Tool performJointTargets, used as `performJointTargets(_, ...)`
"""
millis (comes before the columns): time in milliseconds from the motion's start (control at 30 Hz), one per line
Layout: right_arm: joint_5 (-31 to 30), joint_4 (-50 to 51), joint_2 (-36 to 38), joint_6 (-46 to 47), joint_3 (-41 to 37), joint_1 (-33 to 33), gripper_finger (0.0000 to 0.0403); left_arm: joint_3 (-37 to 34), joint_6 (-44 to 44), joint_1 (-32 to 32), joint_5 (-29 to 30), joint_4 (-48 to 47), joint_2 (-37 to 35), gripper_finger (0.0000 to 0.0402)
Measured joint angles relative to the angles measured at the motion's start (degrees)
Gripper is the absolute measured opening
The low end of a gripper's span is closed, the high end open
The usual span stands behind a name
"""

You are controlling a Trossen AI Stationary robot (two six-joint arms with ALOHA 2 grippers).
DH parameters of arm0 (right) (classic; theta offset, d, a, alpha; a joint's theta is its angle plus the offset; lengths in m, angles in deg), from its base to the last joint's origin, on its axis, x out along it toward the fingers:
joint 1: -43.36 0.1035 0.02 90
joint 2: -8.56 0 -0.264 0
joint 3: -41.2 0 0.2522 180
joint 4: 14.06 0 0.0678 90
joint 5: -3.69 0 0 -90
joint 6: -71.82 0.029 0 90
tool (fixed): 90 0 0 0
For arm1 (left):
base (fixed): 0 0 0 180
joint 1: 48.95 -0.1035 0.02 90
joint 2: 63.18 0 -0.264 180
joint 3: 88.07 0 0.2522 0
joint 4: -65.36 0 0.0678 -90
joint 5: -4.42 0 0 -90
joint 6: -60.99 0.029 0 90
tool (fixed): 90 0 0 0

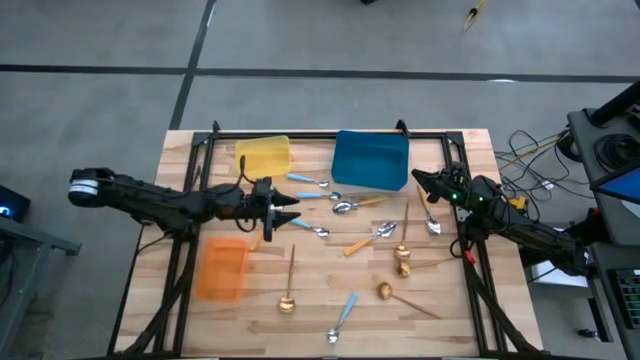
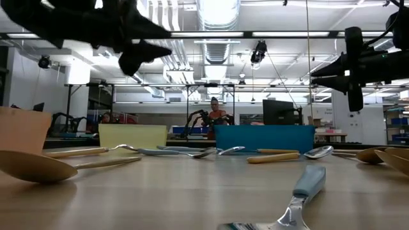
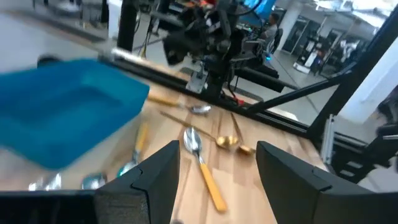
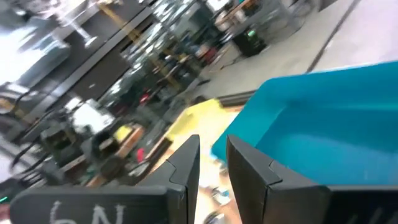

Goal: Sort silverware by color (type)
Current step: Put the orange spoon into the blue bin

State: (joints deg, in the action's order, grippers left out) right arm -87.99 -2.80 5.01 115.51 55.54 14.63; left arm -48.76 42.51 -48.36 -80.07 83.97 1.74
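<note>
Spoons lie scattered flat on the wooden table: light-blue-handled ones (image 1: 300, 178) (image 1: 345, 310), orange-handled ones (image 1: 358, 243) (image 1: 370, 202), gold ones (image 1: 290, 285) (image 1: 405, 240). My left gripper (image 1: 292, 212) hovers open above the table's middle-left, holding nothing. In its wrist view (image 3: 217, 171) an orange-handled spoon (image 3: 205, 171) lies below, between the fingers. My right gripper (image 1: 416, 180) hangs in the air beside the blue tray's right edge. Its fingers (image 4: 213, 168) stand a narrow gap apart with nothing between them.
A yellow tray (image 1: 263, 157) and a blue tray (image 1: 371, 158) sit at the far edge, and an orange tray (image 1: 222, 268) at the near left. A black frame (image 1: 330, 133) rims the table. Both grippers show raised in the low view (image 2: 167, 41) (image 2: 316, 71). A person stands in the far room.
</note>
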Motion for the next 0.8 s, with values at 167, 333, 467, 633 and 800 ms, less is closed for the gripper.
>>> performJointTargets(167, 10.4, -3.5, -0.3, 1.4, 0.0, 0.1, 0.007, 7.3, 9.5, -1.3, 0.0, -4.2, 2.2, 0.0194)
performJointTargets(333, 14.3, -5.0, -0.5, 2.9, 0.1, 1.7, 0.007, 14.1, 18.7, -4.3, 1.7, -14.7, 2.5, 0.0194)
performJointTargets(467, 14.6, -4.9, -1.5, 2.9, 1.6, 3.9, 0.007, 17.9, 22.5, -6.7, 3.9, -22.6, 2.4, 0.0194)
performJointTargets(633, 14.8, -1.5, -4.6, 2.9, 5.8, 6.8, 0.007, 18.7, 25.5, -8.5, 3.9, -23.9, 2.0, 0.0194)
performJointTargets(800, 14.7, 4.7, -10.8, 2.8, 11.8, 9.4, 0.007, 18.2, 26.9, -9.2, 3.9, -23.9, 1.8, 0.0194)
